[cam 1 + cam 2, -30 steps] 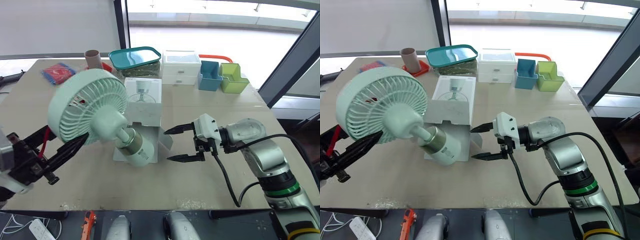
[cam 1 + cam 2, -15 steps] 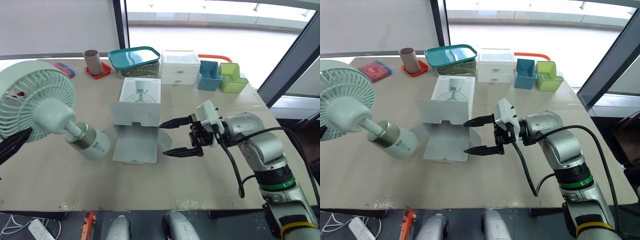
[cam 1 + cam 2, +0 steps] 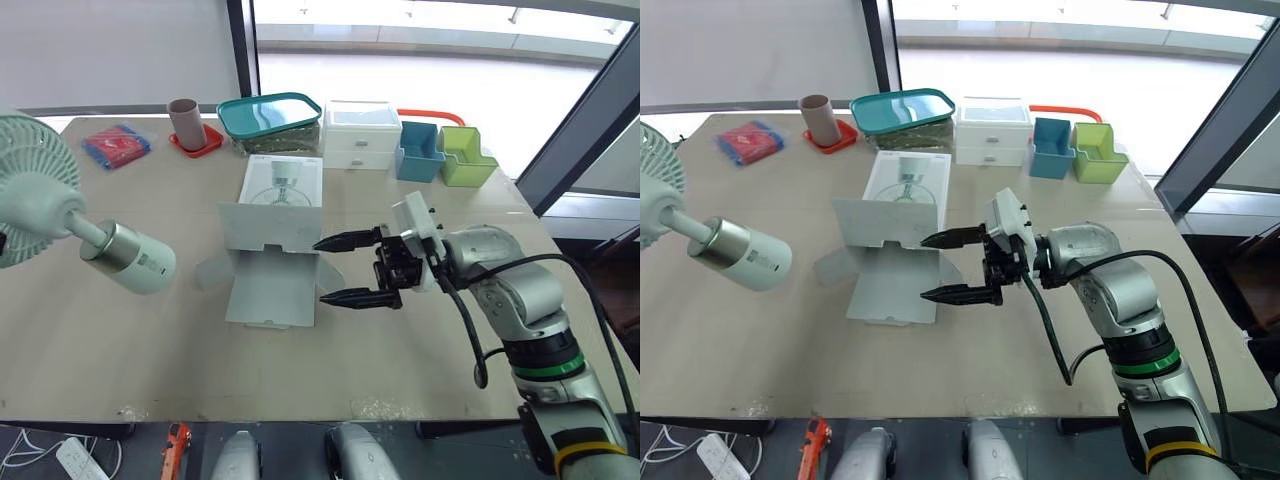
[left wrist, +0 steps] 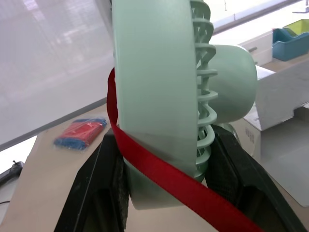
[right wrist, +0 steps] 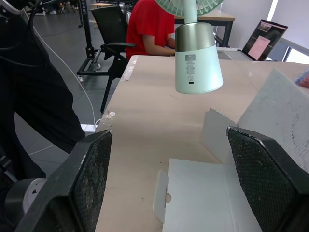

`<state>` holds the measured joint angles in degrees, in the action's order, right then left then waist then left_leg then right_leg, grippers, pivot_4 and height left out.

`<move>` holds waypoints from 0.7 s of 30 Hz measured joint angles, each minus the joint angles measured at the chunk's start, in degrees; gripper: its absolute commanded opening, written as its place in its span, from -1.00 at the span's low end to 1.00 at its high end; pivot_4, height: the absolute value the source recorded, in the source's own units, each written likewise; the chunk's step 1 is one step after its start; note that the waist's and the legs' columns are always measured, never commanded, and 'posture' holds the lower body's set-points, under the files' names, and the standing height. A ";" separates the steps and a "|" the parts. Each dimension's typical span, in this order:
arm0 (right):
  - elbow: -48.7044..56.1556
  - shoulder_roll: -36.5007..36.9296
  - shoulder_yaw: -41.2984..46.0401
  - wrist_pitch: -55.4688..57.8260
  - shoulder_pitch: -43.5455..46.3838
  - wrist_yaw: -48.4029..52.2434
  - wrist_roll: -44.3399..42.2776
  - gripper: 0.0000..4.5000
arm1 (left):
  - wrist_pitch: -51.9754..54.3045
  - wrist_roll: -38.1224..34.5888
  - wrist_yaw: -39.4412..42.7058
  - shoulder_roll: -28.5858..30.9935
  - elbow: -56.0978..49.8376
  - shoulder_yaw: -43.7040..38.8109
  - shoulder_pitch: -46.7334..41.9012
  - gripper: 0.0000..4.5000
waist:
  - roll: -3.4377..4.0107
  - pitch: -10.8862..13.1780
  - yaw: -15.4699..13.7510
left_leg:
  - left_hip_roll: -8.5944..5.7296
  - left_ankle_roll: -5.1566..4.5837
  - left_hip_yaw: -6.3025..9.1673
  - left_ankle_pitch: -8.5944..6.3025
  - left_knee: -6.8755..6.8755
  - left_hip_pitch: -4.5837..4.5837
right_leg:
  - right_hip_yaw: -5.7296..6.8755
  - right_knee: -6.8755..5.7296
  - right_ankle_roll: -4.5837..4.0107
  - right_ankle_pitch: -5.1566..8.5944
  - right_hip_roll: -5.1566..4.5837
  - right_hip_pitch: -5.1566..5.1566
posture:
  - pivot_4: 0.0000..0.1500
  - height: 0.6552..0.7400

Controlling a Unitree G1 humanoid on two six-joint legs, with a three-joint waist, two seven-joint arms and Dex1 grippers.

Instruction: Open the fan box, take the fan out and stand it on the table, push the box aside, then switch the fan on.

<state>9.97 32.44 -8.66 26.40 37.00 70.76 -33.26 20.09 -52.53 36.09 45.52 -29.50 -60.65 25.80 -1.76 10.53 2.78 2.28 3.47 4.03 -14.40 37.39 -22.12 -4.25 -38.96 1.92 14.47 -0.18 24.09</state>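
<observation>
No lettering can be read (the fan (image 5: 198,67) bears small dark marks, illegible).

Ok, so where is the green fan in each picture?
Left eye view: the fan is at the far left edge, tilted, left of the open white box.
Right eye view: the fan is also at the far left edge, partly cut off.
Left wrist view: the fan is very close, with the box behind it.
Right wrist view: the fan is beyond the box flaps.
Shared landmark: the open white box.
</observation>
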 measured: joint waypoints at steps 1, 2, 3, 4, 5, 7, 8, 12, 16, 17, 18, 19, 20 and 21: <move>0.00 -0.04 0.00 0.00 0.01 -0.06 0.00 0.73 | 0.07 0.26 -0.17 -0.04 0.06 0.48 -0.13 -0.26 | -0.02 -0.01 0.00 | 0.00 0.00 0.00 0.00 0.00 0.00 | 0.00 0.00 0.00 0.00 0.01 0.00 | 1.00 1.00; 0.03 -0.11 0.00 0.00 0.02 -0.29 0.03 0.73 | 0.61 1.61 -1.06 -0.07 0.36 2.78 -0.59 -0.26 | -0.04 -0.02 -0.01 | 0.03 0.00 0.00 0.00 0.00 0.00 | 0.00 0.00 0.00 0.00 0.02 0.00 | 1.00 1.00; 0.05 -0.12 0.00 0.00 0.02 -0.55 0.05 0.73 | 1.34 3.31 -1.81 -0.09 0.66 4.90 -0.93 -0.26 | -0.04 -0.01 -0.01 | 0.02 0.01 0.00 -0.01 0.00 -0.01 | 0.00 0.00 0.00 0.00 0.02 0.01 | 1.00 1.00; 0.06 -0.10 0.00 0.00 -0.02 -0.87 0.15 0.73 | 1.76 5.05 -2.27 -0.20 1.38 6.77 -1.64 -0.26 | -0.04 -0.01 0.05 | 0.05 0.01 0.00 -0.01 -0.01 -0.04 | 0.00 0.00 -0.02 -0.01 0.05 0.05 | 1.00 1.00; 0.13 -0.12 0.00 0.02 -0.07 -1.12 0.26 0.73 | 2.18 6.15 -3.01 -0.32 1.93 7.76 -2.47 -0.26 | -0.05 -0.01 0.04 | 0.09 0.01 0.00 -0.01 -0.01 -0.06 | 0.00 0.00 -0.04 -0.02 0.09 0.08 | 1.00 1.00; 0.58 -0.17 -0.01 0.06 -0.42 -1.53 0.37 0.73 | 2.36 8.46 -4.86 -0.93 3.47 9.52 -5.50 -0.26 | -0.05 -0.01 -0.02 | 0.16 0.01 0.00 -0.01 -0.01 -0.09 | 0.02 0.00 -0.06 -0.04 0.15 0.11 | 1.00 1.00; 0.61 -0.18 -0.01 0.06 -0.44 -1.56 0.37 0.73 | 2.35 8.62 -5.00 -0.99 3.61 9.56 -5.71 -0.26 | -0.05 -0.01 -0.02 | 0.17 0.01 0.00 -0.01 -0.01 -0.10 | 0.02 0.00 -0.06 -0.04 0.16 0.11 | 1.00 1.00; 1.65 -0.19 -0.04 0.20 -1.38 -2.50 0.41 0.73 | 2.27 12.91 -8.45 -1.50 5.23 12.36 -10.81 -0.26 | -0.06 -0.01 -0.05 | 0.20 0.01 0.00 -0.01 -0.01 -0.11 | 0.02 0.00 -0.07 -0.05 0.19 0.12 | 1.00 1.00; 2.03 -0.09 -0.03 0.28 -2.42 -3.44 0.47 0.73 | 2.44 16.16 -9.81 -1.52 5.78 15.92 -14.27 -0.26 | -0.06 -0.01 -0.03 | 0.21 0.02 0.00 -0.02 -0.01 -0.13 | 0.02 0.00 -0.07 -0.05 0.19 0.13 | 1.00 1.00; 2.04 -0.10 -0.04 0.30 -2.45 -3.49 0.50 0.73 | 2.47 16.28 -9.84 -1.53 5.85 16.16 -14.53 -0.26 | -0.07 -0.01 -0.05 | 0.21 0.02 0.00 -0.01 -0.01 -0.13 | 0.02 0.00 -0.07 -0.05 0.20 0.14 | 1.00 1.00; 2.14 -0.12 -0.04 0.34 -2.47 -3.54 0.53 0.73 | 2.50 16.65 -9.94 -1.54 5.98 17.01 -15.14 -0.26 | -0.07 -0.01 -0.05 | 0.22 0.02 0.01 -0.01 -0.01 -0.14 | 0.03 0.00 -0.07 -0.05 0.22 0.15 | 1.00 1.00; 2.24 -0.05 -0.04 0.34 -2.53 -3.65 0.55 0.73 | 2.50 17.41 -10.01 -1.54 5.99 17.90 -15.97 -0.26 | -0.07 -0.01 0.06 | 0.25 0.03 0.00 -0.02 -0.01 -0.15 | 0.02 0.00 -0.09 -0.06 0.25 0.16 | 1.00 1.00; 2.35 -0.03 -0.04 0.44 -2.63 -3.89 0.56 0.73 | 2.50 18.50 -10.08 -1.54 6.68 18.18 -16.63 -0.26 | -0.07 -0.01 0.06 | 0.28 0.02 0.01 -0.02 -0.02 -0.15 | 0.02 0.00 -0.10 -0.07 0.27 0.18 | 1.00 1.00; 2.45 -0.01 -0.03 0.46 -2.80 -4.05 0.57 0.73 | 2.50 18.88 -10.38 -1.54 7.07 18.27 -16.81 -0.26 | -0.07 -0.01 0.04 | 0.28 0.02 0.01 -0.02 -0.03 -0.15 | 0.02 0.00 -0.10 -0.07 0.28 0.18 | 1.00 1.00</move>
<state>12.42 32.43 -8.69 26.86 34.20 66.71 -32.69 22.59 -33.66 25.71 43.98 -22.43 -42.38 8.99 -1.84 10.52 2.83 2.56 3.49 4.03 -14.42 37.36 -22.27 -4.23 -38.96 1.82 14.40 0.10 24.27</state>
